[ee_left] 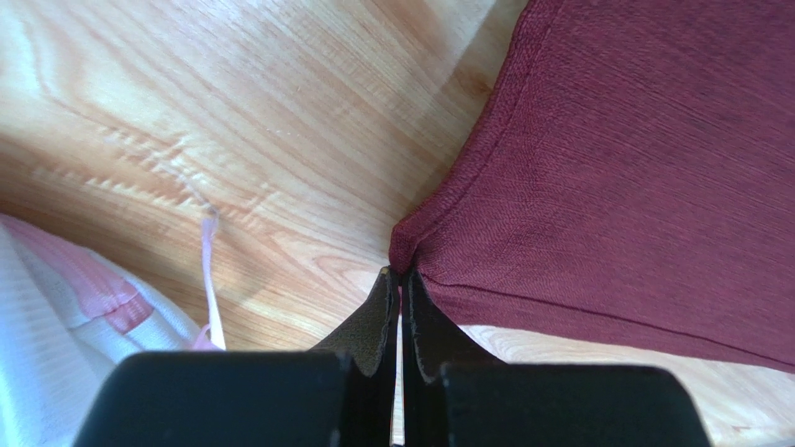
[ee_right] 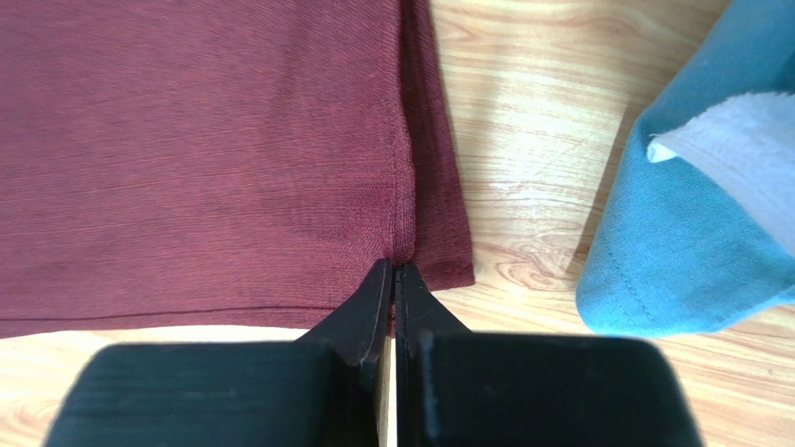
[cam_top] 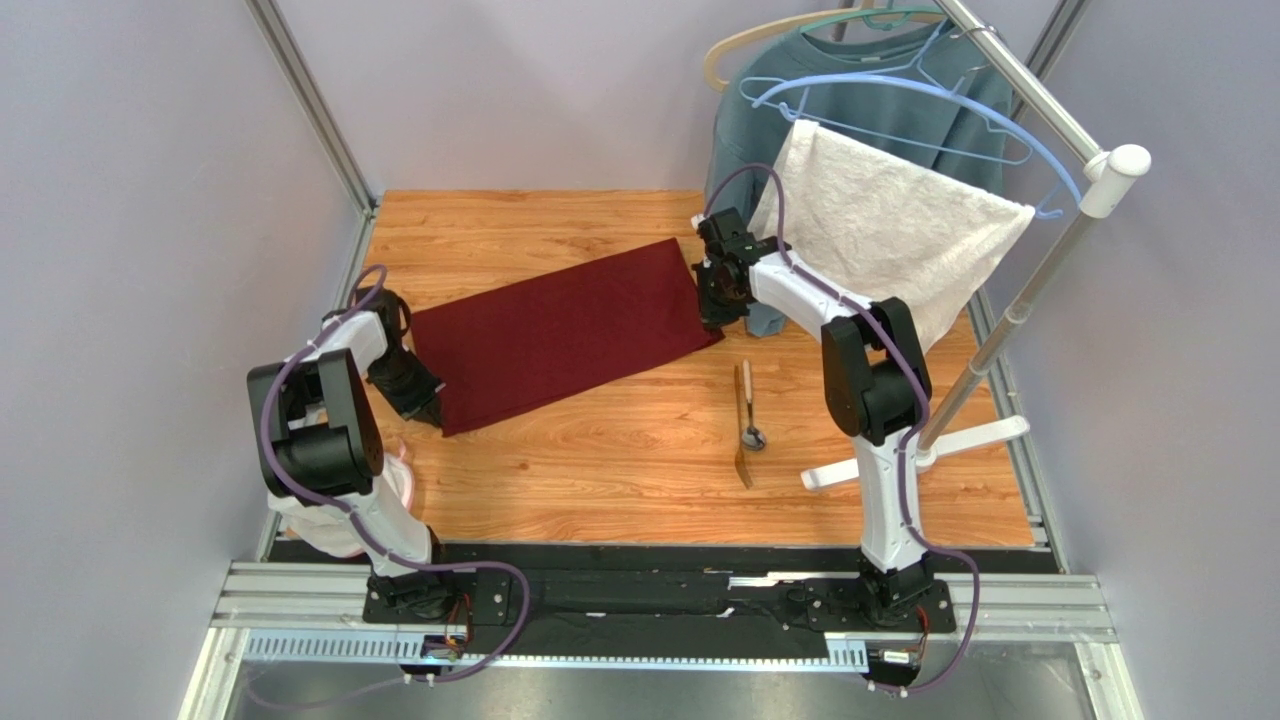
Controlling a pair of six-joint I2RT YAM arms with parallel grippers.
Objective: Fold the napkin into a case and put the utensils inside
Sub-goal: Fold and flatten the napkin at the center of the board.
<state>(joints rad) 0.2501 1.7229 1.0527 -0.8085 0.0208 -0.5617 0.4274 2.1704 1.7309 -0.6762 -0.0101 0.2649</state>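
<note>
Both ends pinched! The left gripper (ee_left: pixel 401 284) is clamped tight on the lower-left corner of the napkin (cam_top: pixel 564 333), and the right gripper (ee_right: pixel 396 277) nips the hem at its upper-right end. The maroon woven cloth lies flat mid-frame on the wooden counter (cam_top: pixel 601 480), its long axis slanting from lower left to upper right between the arms. The shiny spoon (cam_top: pixel 753 437) and the slim golden fork-like piece (cam_top: pixel 741 393) wait at lower right, nearer the right arm.
</note>
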